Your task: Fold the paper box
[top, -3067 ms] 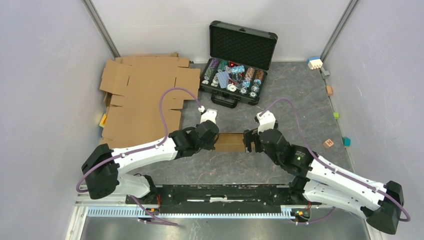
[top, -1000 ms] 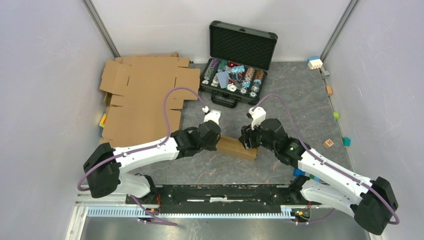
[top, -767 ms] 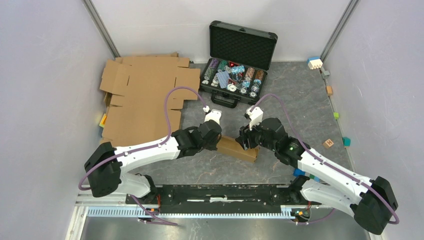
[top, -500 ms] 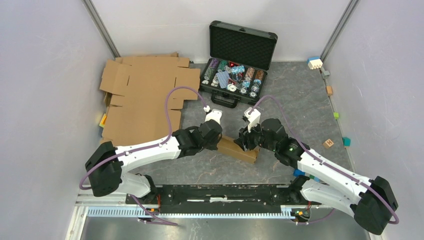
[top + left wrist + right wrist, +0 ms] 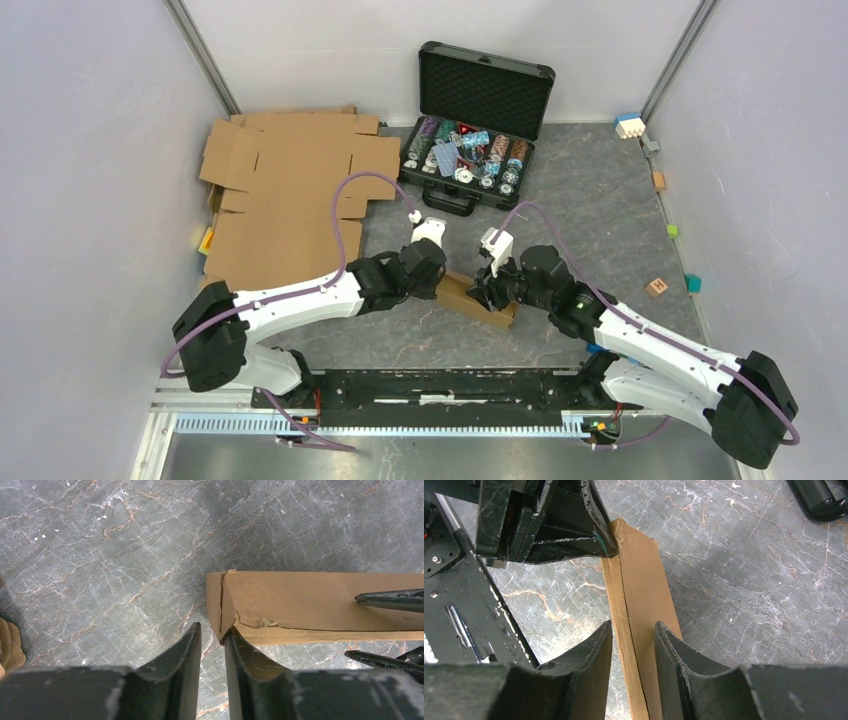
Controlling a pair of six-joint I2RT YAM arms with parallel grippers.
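The paper box point(image 5: 470, 297) is a narrow brown carton lying slanted on the grey table between both arms. In the left wrist view the paper box point(image 5: 310, 600) ends at a creased corner that touches my left gripper's point(image 5: 212, 628) right fingertip. Its jaws stand narrowly open with the box's creased corner reaching between their tips. My left gripper point(image 5: 441, 283) sits at the box's left end. My right gripper point(image 5: 633, 625) straddles one long edge of the paper box point(image 5: 639, 595), jaws open, one finger over the top face. Its fingers point(image 5: 390, 600) show one on the face, the other apart below.
Large flat cardboard sheets point(image 5: 290, 190) cover the back left. An open black case of chips point(image 5: 470, 130) stands at the back centre. Small coloured blocks point(image 5: 657, 287) lie along the right wall. The arms' black base rail point(image 5: 440, 385) runs along the near edge.
My right gripper has slid left along the box and its jaws have narrowed around the edge. The box has turned a little more slanted. My left jaws have opened slightly.
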